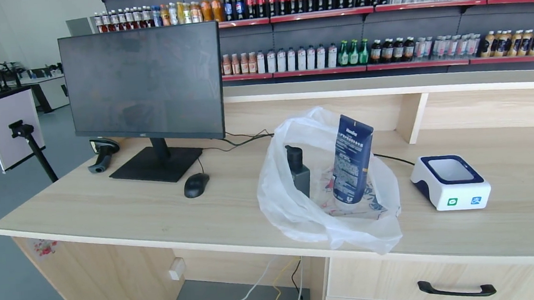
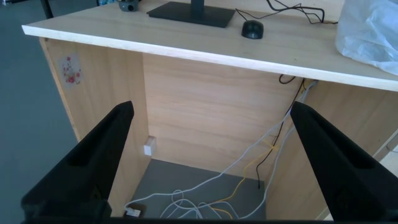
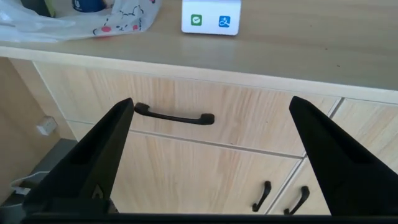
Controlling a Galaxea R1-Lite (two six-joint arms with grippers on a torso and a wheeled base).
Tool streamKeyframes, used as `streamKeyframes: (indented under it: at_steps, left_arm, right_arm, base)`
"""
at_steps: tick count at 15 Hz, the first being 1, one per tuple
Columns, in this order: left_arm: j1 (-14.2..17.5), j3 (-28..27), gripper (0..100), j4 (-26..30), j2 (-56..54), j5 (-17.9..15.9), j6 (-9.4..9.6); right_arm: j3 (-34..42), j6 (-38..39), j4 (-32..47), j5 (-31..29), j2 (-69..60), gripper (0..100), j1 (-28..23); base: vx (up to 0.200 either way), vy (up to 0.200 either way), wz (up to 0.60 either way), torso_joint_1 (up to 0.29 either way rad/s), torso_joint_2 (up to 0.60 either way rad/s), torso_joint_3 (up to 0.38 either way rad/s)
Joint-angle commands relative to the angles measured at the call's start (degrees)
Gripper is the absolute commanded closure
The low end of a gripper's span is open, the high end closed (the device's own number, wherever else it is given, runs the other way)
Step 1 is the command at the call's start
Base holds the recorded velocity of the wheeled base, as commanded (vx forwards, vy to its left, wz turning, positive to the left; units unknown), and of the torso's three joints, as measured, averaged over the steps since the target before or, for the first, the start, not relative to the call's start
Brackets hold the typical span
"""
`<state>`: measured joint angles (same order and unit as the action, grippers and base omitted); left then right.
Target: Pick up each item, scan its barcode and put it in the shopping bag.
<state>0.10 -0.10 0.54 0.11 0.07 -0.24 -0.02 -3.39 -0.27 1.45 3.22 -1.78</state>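
Bag: translucent white plastic shopping bag (image 1: 297, 217), mouth open, mid light-wood tabletop (image 1: 132, 210).
Inside bag: dark blue tube (image 1: 352, 162), upright; dark grey pump bottle (image 1: 299, 171) beside it.
Scanner: white-and-navy box scanner (image 1: 449, 182), just right of bag.
Left hand (image 2: 211, 107): released, empty, above tabletop level.
Right hand (image 3: 211, 102): released, empty, facing wooden drawer front (image 3: 186, 149).

Cloudy plastic of the shopping bag (image 1: 301, 214) veils the lower end of the dark pump bottle (image 1: 297, 169) and the foot of the blue tube (image 1: 352, 162). The bag's own printed design (image 1: 376, 205) under the tube is partly covered. The cable (image 1: 392, 158) of the scanner box (image 1: 451, 182) disappears behind the bag. In both wrist views the picture's edge cuts off the bag. Labels on the shelf bottles (image 1: 317, 56) are too small to tell.
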Motion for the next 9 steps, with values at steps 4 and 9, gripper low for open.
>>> streamKeyframes:
  at_steps: [4,9]
  left_arm:
    - [-0.1,0.01,0,-0.01,-0.02,-0.25,2.79]
    - [-0.1,0.01,0,0.08,-0.02,-0.25,2.44]
  right_arm:
    - [0.02,1.37,0.27,0.04,-3.22,0,1.96]
    - [0.02,1.37,0.27,0.04,-3.22,0,1.96]
  base:
    - [0.0,0.0,0.0,0.0,0.0,0.0]
    - [0.0,0.0,0.0,0.0,0.0,0.0]
